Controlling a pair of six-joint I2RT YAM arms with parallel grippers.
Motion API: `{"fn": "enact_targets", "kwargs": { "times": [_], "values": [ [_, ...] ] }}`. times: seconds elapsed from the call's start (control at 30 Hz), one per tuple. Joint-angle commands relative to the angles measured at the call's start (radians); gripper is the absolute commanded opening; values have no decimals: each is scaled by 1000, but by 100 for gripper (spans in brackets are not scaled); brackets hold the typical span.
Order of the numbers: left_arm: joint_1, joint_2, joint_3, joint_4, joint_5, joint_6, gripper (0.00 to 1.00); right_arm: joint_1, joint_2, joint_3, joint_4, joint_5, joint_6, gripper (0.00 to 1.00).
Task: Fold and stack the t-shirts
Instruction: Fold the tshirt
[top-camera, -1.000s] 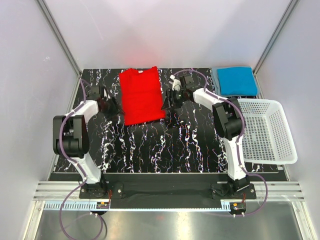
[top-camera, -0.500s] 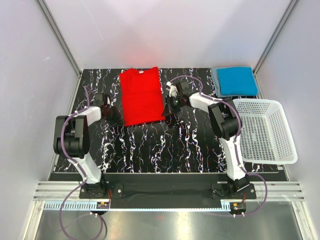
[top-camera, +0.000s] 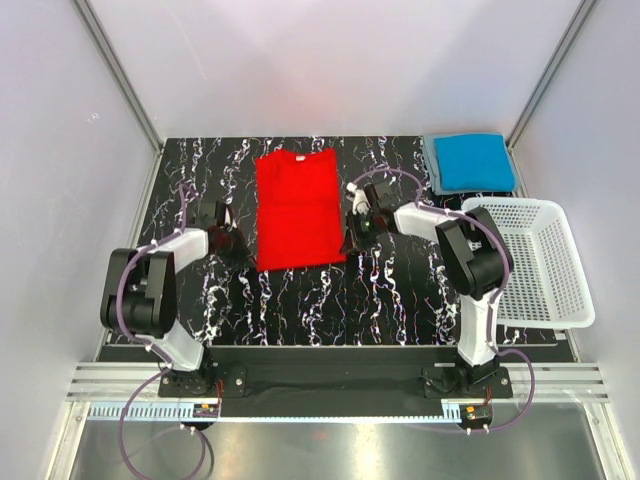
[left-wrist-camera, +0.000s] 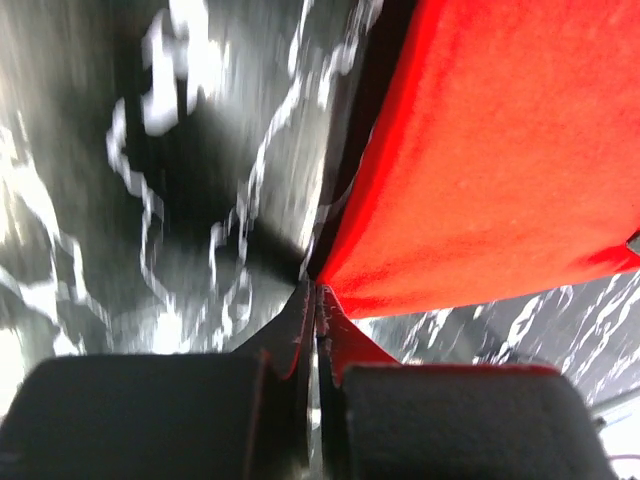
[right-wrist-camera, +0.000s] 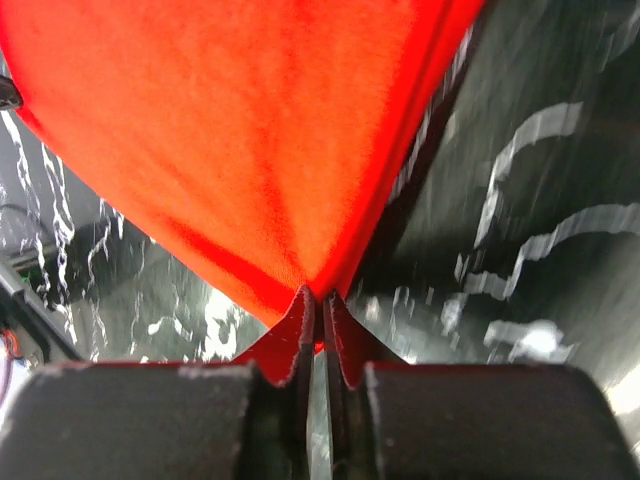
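Two claws grip a red t-shirt's (top-camera: 298, 205) near corners on a black marbled worktop (top-camera: 300, 300).
The left claw (left-wrist-camera: 316, 295) and right claw (right-wrist-camera: 320, 298) each pinch red cloth tightly. A white mesh basket (top-camera: 575, 290) sits at the right; farther back lies a folded blue t-shirt (top-camera: 472, 160).

One red t-shirt (top-camera: 298, 208), one blue t-shirt (top-camera: 472, 160), one grey-blue t-shirt (top-camera: 431, 166), one basket (top-camera: 541, 262).

Matt cloth on gloss
red t-shirt (top-camera: 298, 208): matt, faintly fuzzy cloth; table (top-camera: 300, 300): glossy black, white-veined; basket (top-camera: 530, 265): white plastic mesh.
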Motion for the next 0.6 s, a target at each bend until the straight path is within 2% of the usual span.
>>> {"fn": "enact_targets", "kwargs": {
  "times": [0.0, 0.1, 0.17, 0.27, 0.33, 0.47, 0.57],
  "values": [
    [-13, -66, -76, -9, 2, -7, 6, 6, -111, -108, 2, 52, 34, 10],
    [-40, -126, -127, -1, 55, -21, 15, 13, -179, -201, -3, 90, 66, 18],
    [-56, -214, -154, -14, 47, -38, 29, 14, -211, -247, -12, 107, 88, 24],
    [-63, -333, -190, -20, 78, -65, 33, 14, -262, -310, -49, 126, 120, 33],
    [-62, -373, -150, -35, 67, -70, 38, 16, -303, -332, -61, 133, 128, 39],
    [-39, -312, 11, -20, 46, -28, 40, 14, -328, -277, -84, 158, 99, 44],
    [-19, -175, 177, 20, 93, 8, 40, 13, -266, -170, -112, 188, 47, 45]
  ]
}}
